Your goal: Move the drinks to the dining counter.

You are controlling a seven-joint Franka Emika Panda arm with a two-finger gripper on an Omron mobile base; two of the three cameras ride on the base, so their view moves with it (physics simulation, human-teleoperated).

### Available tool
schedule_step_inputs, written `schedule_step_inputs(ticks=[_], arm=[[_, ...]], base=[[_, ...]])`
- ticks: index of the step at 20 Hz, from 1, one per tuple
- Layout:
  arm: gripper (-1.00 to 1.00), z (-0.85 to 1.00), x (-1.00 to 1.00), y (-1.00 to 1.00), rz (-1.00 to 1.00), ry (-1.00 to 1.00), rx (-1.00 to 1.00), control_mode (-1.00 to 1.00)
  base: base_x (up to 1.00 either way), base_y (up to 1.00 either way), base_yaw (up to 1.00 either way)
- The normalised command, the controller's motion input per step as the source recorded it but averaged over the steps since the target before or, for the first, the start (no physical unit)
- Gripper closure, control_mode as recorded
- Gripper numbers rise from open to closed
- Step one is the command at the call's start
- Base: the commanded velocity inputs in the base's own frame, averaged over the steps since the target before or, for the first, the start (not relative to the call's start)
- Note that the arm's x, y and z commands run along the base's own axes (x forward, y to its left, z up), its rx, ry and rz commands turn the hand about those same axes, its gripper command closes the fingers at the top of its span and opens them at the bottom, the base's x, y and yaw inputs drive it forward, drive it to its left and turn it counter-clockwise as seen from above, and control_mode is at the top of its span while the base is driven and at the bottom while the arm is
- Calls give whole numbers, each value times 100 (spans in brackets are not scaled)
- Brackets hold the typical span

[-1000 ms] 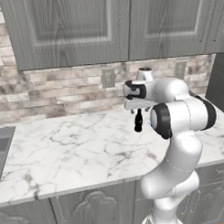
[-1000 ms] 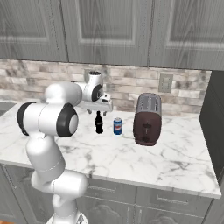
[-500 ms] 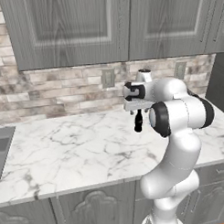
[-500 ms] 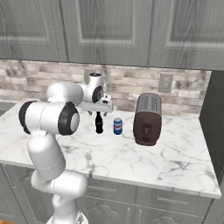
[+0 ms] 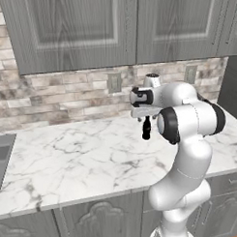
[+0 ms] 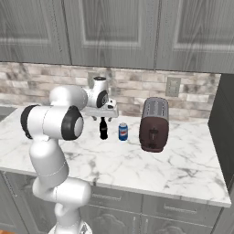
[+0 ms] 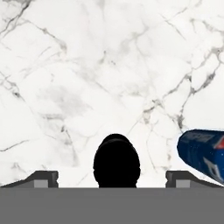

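Observation:
A small black bottle (image 5: 146, 129) (image 6: 103, 129) stands upright on the marble worktop (image 5: 78, 155) in front of the brick wall. A blue soda can (image 6: 123, 131) stands just to its right, close by but apart. My gripper (image 5: 145, 118) (image 6: 103, 118) points straight down over the bottle's neck, open. In the hand view the bottle's black top (image 7: 117, 162) sits midway between the two fingertips (image 7: 43, 178), touching neither, and the can (image 7: 203, 153) lies at the right edge. The dining counter is out of view.
A dark red toaster (image 6: 153, 124) stands right of the can. A sink (image 5: 2, 158) cuts into the worktop at the far left. Grey wall cabinets (image 5: 117, 28) hang above, and a dark tall unit (image 6: 225, 137) closes the right end.
The hand has sunk a little closer over the black bottle. The bottle and the can have not moved.

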Motion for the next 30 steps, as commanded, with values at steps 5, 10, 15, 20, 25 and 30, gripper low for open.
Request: schedule_step_inputs(ticks=[5, 10, 15, 20, 25, 30], arm=[[100, 0, 0, 0, 0, 0, 0, -100], [100, 0, 0, 0, 0, 0, 0, -100], [100, 13, -20, 0, 0, 0, 0, -100], [100, 42, -54, 0, 0, 0, 0, -100], [100, 27, -77, -1, 0, 0, 0, -100], [100, 11, -75, 0, 0, 0, 0, -100]], base=[[0, 0, 0], [0, 0, 0], [0, 0, 0], [0, 0, 0], [0, 0, 0], [0, 0, 0]])
